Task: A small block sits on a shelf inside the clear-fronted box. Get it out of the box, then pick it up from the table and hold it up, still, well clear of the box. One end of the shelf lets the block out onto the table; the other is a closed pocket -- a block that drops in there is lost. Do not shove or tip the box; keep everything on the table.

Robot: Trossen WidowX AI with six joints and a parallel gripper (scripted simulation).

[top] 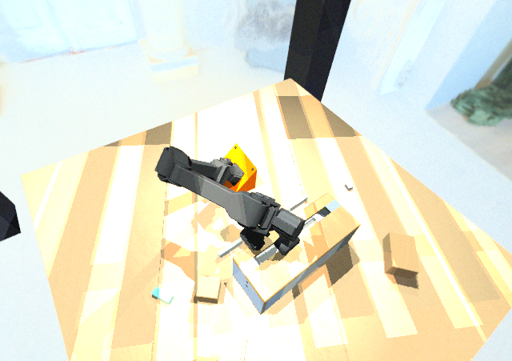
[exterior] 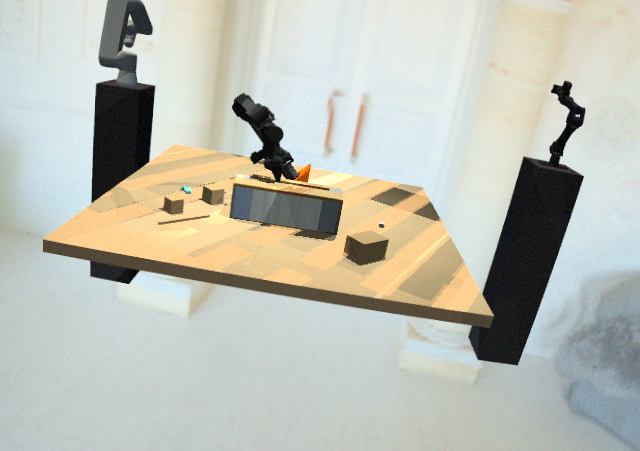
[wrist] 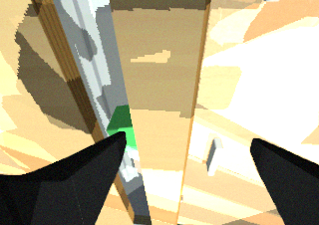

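The wooden-topped box (top: 338, 225) (exterior: 284, 211) (wrist: 159, 145) stands on the table, with a long slot in its top. The small green block (wrist: 122, 122) shows inside the slot in the wrist view, partly covered by the left finger's tip. The block is hidden behind the gripper in the top view and cannot be made out through the front in the exterior view. My gripper (top: 270, 245) (wrist: 186, 140) is open and empty, over the box's top, its fingers spread across one side of the slot. Its exact height above the top is unclear.
Two grey bars (top: 298, 203) (top: 230, 248) lie on the arm's side of the box. Brown blocks (top: 401, 251) (top: 209, 286) (exterior: 366, 247) stand past both ends. A cyan piece (top: 163, 295) (exterior: 186, 189) lies to one side. A yellow-orange wedge (top: 244, 162) sits by the arm's base.
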